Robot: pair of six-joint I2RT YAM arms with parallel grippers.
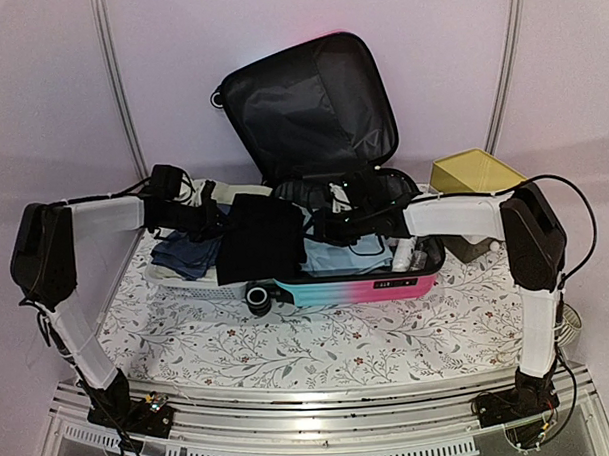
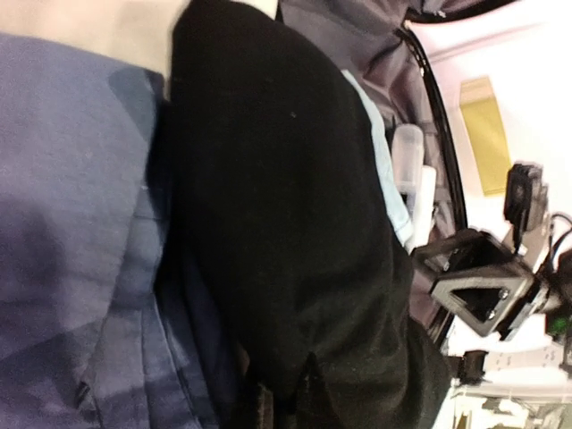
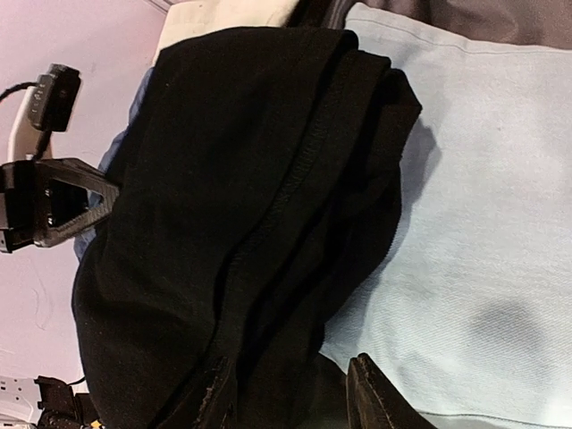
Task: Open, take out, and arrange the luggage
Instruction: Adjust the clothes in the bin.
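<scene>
While lying open toward the back of the floral cloth, sits with long axis left to right: luggage, pink-and-turquoise side wall facing the arms, wheel at the front left corner. Behind it, lid raised, black lining forward, leaning toward the rear wall.

Tight on the right: yellow-topped box, just beside the shell's right end. Tight on the left: heap of blue-grey clothes, just beside that end. Open room only in front, on the stretch of cloth between shell and arm bases.

Draped over the shell's left part and over a light blue garment: black garment. Closed at its left edge: left gripper, fingertips buried in cloth in the left wrist view, pinching the garment. Reaching in from the right: right gripper, fingers parted astride a fold of the same garment.

At the shell's right end, white bottles, partly masked by the right arm. Other contents hidden.
</scene>
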